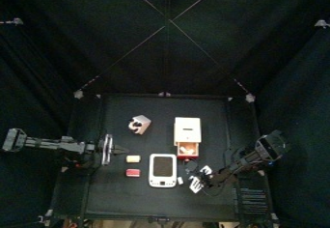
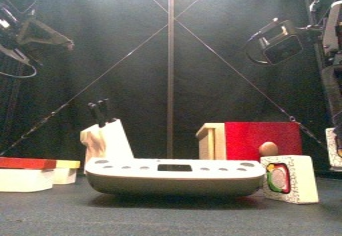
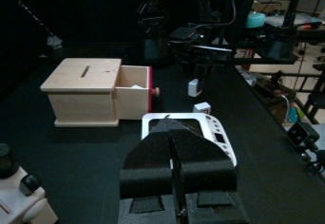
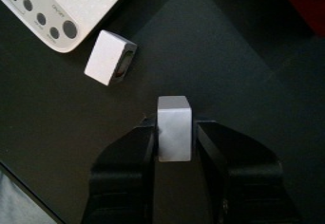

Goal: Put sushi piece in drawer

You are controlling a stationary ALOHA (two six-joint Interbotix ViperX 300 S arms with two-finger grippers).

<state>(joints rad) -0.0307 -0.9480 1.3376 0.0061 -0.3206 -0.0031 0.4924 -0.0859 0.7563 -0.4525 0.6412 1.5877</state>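
The drawer (image 1: pixel 188 128) is a pale cream box with a reddish-brown compartment (image 3: pixel 143 81) pulled out; it also shows in the front view (image 2: pixel 211 140) and in the left wrist view (image 3: pixel 89 90). My right gripper (image 1: pixel 200 181) is low over the table's front right, in front of the drawer. In the right wrist view it (image 4: pixel 173 131) is shut on a small white sushi piece (image 4: pixel 173 112). A second white piece (image 4: pixel 110 57) lies just beyond it. My left gripper (image 1: pixel 114 153), shut and empty (image 3: pixel 178 144), rests at the table's left.
A flat white rectangle with a dark centre (image 1: pixel 161 169) lies at front centre. A pale block holding dark handles (image 1: pixel 137 125) stands left of the drawer. A yellow-topped piece (image 1: pixel 131 160) and a red-topped piece (image 1: pixel 130 173) lie at front left.
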